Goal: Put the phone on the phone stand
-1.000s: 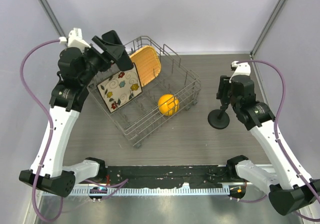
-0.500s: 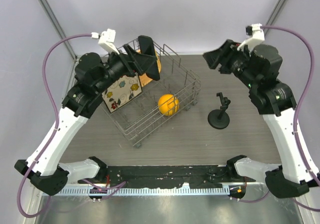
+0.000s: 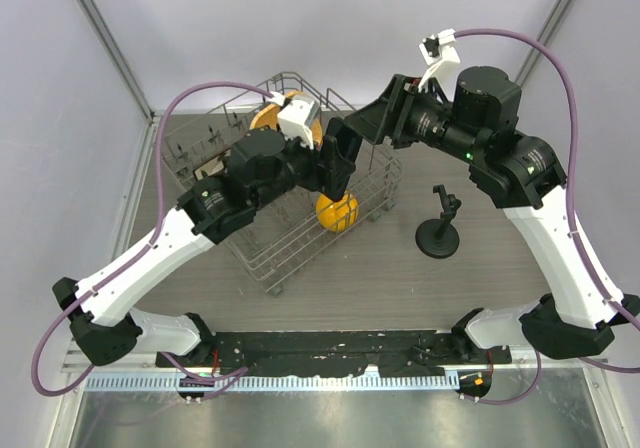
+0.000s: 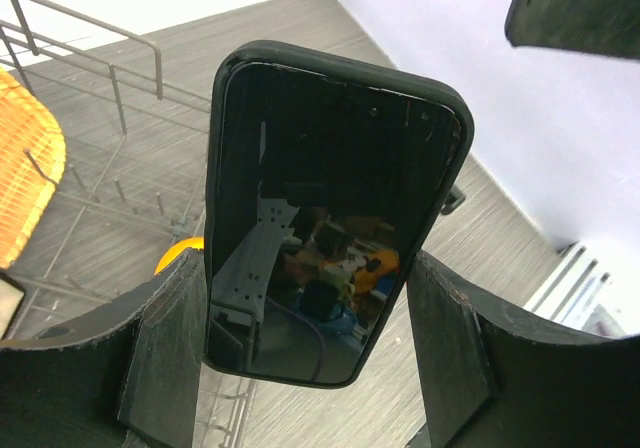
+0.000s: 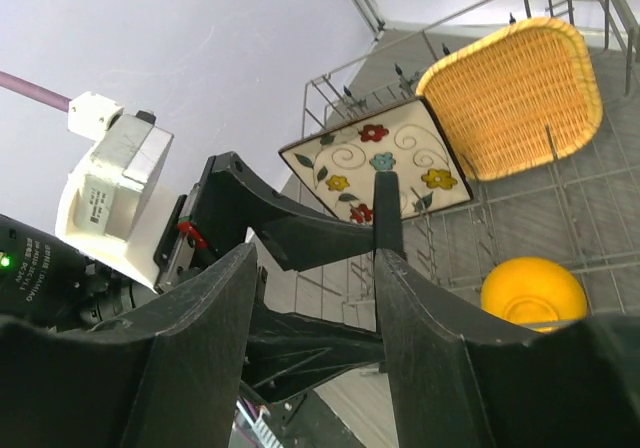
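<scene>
**Your left tool holds the phone above the rack.**
Your left tool [image 3: 335, 163] is clamped on the phone [image 4: 330, 218], its fingers [image 4: 165, 348] pressing the slab's two long edges, over the wire rack [image 3: 385, 186] near the orange ball [image 3: 337, 211]. Your right tool [image 3: 362, 128] hangs just beside it, jaws spread wide and holding nothing. The phone stand [image 3: 440, 226] sits upright on the tabletop [image 3: 380, 288], right of the rack.

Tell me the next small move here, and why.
Probably ease the right gripper forward so its open fingers straddle the phone, then take it. The left gripper holds the phone above the dish rack, while the phone stand sits on the right arm's side.
</scene>
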You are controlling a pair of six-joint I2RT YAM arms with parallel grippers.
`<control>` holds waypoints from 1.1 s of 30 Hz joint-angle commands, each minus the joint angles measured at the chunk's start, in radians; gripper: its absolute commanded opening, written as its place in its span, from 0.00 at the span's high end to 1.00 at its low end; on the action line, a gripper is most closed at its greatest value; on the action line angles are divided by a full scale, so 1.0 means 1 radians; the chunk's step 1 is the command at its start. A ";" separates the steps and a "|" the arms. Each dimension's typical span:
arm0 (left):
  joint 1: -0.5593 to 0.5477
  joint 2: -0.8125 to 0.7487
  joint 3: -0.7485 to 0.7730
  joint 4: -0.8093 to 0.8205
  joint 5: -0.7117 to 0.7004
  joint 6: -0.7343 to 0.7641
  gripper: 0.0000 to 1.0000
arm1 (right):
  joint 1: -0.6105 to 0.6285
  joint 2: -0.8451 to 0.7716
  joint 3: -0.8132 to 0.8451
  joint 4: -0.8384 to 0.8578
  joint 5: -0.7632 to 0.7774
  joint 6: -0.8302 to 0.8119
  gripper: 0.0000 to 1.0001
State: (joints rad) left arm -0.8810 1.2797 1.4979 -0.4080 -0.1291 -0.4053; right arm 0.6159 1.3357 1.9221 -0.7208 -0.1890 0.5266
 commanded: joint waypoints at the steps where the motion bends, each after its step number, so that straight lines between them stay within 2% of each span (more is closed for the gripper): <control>1: -0.036 -0.003 0.056 0.057 -0.093 0.085 1.00 | 0.034 0.013 0.038 -0.032 0.066 -0.020 0.46; 6: -0.050 -0.005 0.050 0.058 -0.098 0.098 1.00 | 0.048 0.005 -0.015 -0.052 0.134 -0.054 0.47; 12: -0.059 -0.003 0.039 0.064 -0.093 0.097 1.00 | 0.048 -0.006 -0.087 -0.040 0.125 -0.074 0.48; 18: -0.065 0.004 0.041 0.078 -0.081 0.089 1.00 | 0.048 -0.021 -0.146 -0.005 0.114 -0.071 0.54; 24: -0.076 0.006 0.042 0.080 -0.079 0.089 1.00 | 0.048 -0.035 -0.201 0.055 0.074 -0.053 0.66; 27: -0.082 0.006 0.047 0.080 -0.073 0.086 1.00 | 0.048 -0.035 -0.218 0.081 0.056 -0.050 0.76; 29: -0.081 0.004 0.050 0.069 -0.058 0.082 1.00 | 0.048 -0.038 -0.222 0.087 0.059 -0.056 0.97; 30: -0.081 0.009 0.064 0.057 -0.058 0.079 1.00 | 0.048 -0.044 -0.227 0.089 0.065 -0.063 1.00; 31: -0.081 0.012 0.079 0.037 -0.053 0.074 0.90 | 0.048 -0.050 -0.232 0.089 0.068 -0.072 1.00; 33: -0.081 0.004 0.111 -0.031 -0.014 0.078 0.60 | 0.047 -0.072 -0.239 0.096 0.069 -0.115 1.00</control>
State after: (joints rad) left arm -0.9508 1.3067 1.5089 -0.4519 -0.1963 -0.3325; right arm 0.6582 1.3186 1.6939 -0.6991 -0.1265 0.4606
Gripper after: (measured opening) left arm 0.710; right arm 0.204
